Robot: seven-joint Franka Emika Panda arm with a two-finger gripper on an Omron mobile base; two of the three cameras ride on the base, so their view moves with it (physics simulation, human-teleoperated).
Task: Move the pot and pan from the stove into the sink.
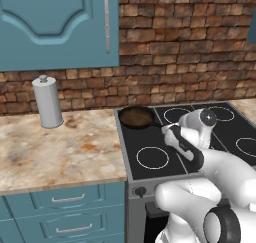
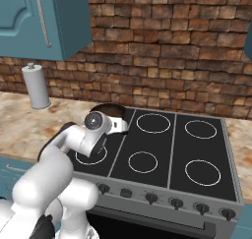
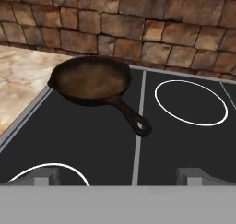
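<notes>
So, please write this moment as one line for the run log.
stage: approach pan | hand: open, empty, short of handle | pan: rear left of stove, handle toward hand

Brown-bottomed, dark-rimmed pan (image 3: 90,81) on a black stove (image 3: 184,144) with white rings.

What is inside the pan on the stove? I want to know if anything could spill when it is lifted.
The pan looks empty: just a bare brown bottom with a darker rim. It sits on the stove at the back left corner; any burner ring beneath it is covered.
</notes>
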